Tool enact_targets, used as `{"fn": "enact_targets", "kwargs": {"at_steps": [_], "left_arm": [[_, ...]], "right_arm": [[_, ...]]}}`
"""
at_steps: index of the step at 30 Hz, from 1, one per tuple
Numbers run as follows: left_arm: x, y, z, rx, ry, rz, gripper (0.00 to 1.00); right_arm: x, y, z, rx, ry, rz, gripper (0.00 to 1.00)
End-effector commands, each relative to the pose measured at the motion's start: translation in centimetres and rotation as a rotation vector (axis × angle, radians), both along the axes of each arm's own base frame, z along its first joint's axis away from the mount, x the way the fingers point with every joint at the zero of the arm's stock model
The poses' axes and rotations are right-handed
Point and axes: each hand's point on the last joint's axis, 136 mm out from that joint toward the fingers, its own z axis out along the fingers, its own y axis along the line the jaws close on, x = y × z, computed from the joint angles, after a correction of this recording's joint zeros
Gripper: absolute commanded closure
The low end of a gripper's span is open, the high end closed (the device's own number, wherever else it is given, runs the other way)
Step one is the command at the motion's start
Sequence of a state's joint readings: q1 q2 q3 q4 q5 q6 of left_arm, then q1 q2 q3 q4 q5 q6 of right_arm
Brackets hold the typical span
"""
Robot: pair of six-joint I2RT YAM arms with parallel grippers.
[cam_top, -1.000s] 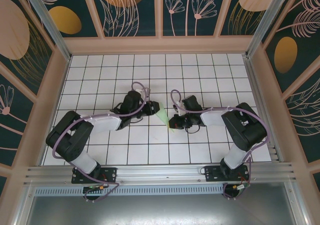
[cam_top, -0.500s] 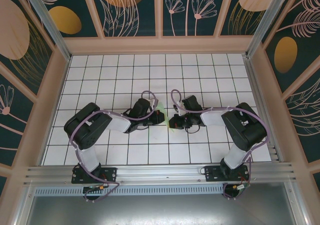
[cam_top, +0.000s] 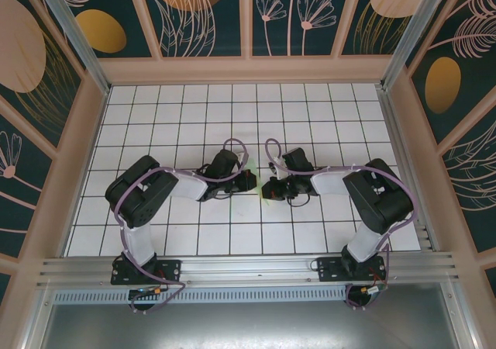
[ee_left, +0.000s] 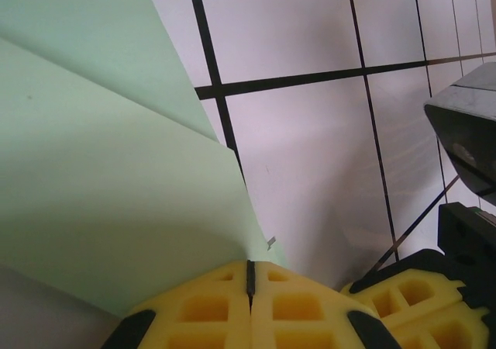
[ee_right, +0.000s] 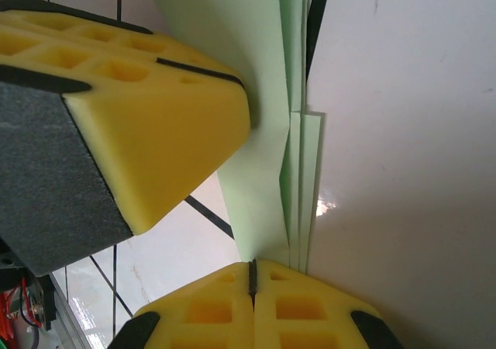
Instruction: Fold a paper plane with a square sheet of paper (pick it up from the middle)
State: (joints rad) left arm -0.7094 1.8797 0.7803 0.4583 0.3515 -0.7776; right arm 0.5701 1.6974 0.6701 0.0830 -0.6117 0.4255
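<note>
One tight pinch on the paper plane (ee_left: pixel 101 171), by the right tool: left tool (ee_left: pixel 249 270) just beside it.

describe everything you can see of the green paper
The pale mint-green paper is thin, plain and matte, already folded: several layers lie stacked with stepped edges. It sits over the white gridded table between the two arms. The left gripper's closed tips are against its face and the right gripper is shut on an edge of it.
</note>
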Motion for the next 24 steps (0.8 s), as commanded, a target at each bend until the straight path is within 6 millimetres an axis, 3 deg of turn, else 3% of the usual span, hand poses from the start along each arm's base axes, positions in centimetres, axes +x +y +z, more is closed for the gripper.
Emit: {"fn": "enact_targets", "kwargs": {"at_steps": [1,8,11,15,20,24], "left_arm": [[2.0,3.5,-2.9,0.138,-0.004,0.073,0.92],[5.0,7.3,-3.1,0.145,0.0,0.145,0.9],[6.5,7.7,-3.0,0.12,0.015,0.175,0.9],[7.7,8.6,-4.0,0.154,0.039,0.222,0.9],[8.8,11.4,-4.6,0.175,0.055,0.3,0.9],[9.9,12.7,-3.3,0.181,0.03,0.334,0.89]], "right_arm": [[-5.1,-5.0,-6.0,-0.248,0.202,-0.023,1.0],[-5.7,-5.9,-6.3,-0.268,0.215,-0.029,1.0],[-5.7,-6.1,-6.4,-0.271,0.216,-0.03,1.0],[-5.7,-6.1,-6.4,-0.273,0.214,-0.032,1.0],[-5.8,-6.3,-6.3,-0.274,0.211,-0.036,1.0],[-5.5,-6.0,-6.0,-0.262,0.2,-0.038,1.0]]}}
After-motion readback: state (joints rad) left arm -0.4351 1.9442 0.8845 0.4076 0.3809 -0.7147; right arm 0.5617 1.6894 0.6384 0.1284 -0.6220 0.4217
